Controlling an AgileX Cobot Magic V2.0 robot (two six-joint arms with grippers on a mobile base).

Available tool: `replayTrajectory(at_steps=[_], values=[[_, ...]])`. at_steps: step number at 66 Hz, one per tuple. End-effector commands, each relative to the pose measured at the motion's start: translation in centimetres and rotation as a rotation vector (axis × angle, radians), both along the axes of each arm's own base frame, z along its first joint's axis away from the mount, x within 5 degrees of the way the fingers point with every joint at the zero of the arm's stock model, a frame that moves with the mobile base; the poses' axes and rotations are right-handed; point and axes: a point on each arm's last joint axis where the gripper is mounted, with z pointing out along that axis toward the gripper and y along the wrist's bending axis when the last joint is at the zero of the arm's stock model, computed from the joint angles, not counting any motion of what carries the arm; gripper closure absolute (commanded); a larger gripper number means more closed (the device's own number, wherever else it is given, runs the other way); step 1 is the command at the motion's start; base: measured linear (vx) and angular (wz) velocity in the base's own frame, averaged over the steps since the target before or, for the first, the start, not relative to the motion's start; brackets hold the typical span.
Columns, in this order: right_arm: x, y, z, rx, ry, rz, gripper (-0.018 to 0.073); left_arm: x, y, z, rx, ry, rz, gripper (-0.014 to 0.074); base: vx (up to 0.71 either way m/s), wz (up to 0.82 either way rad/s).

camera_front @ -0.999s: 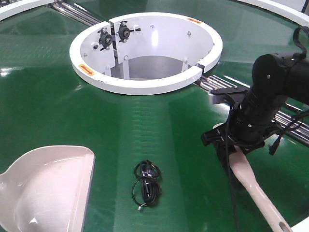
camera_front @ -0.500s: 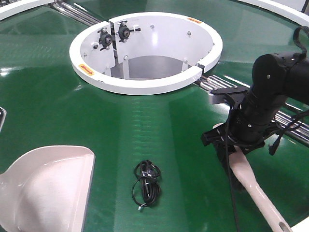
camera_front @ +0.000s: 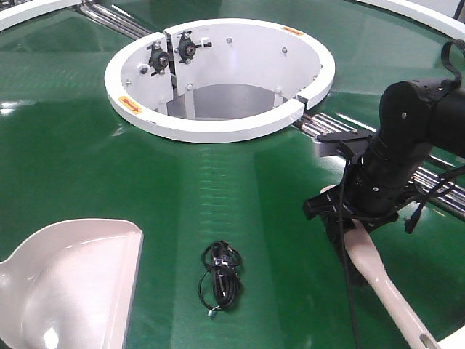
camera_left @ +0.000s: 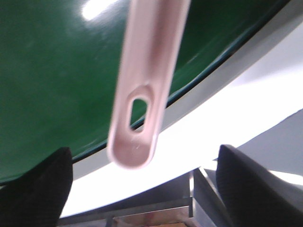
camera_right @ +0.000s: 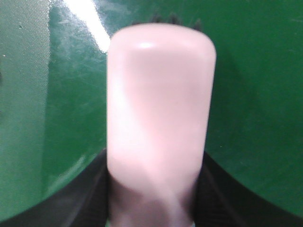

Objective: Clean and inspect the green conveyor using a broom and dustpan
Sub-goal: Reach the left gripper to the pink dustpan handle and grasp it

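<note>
The green conveyor fills the front view. The pale dustpan lies on it at the lower left, mouth to the right. In the left wrist view the dustpan handle ends with its hang hole between the wide-apart fingers of my left gripper, which is open and not touching it. My right gripper is at the right, shut on the broom, whose handle runs toward the lower right. The broom sits clamped between the right gripper fingers, its bristles down on the belt.
A coiled black cable lies on the belt between dustpan and broom. The white central ring stands behind, with metal rollers at the seam beside the right arm. The belt's white outer rim runs close under the dustpan handle.
A sliver of something that showed at the left edge half a second ago is gone. Dustpan, broom and right arm have not visibly moved.
</note>
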Motion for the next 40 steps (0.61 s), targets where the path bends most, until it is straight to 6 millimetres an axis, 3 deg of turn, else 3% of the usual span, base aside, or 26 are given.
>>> replayTrajectory(at_steps=[1, 40], values=[[-0.1, -0.1, 2.3, 0.02, -0.08, 0.002, 0.0565, 0.0, 0.1, 0.5, -0.004, -0.006, 0.019, 0.0027, 0.0, 0.0], [-0.1, -0.1, 2.3, 0.02, -0.08, 0.002, 0.0565, 2.0, 0.2, -2.5, -0.009, 0.064, 0.019, 0.0029, 0.0, 0.0]])
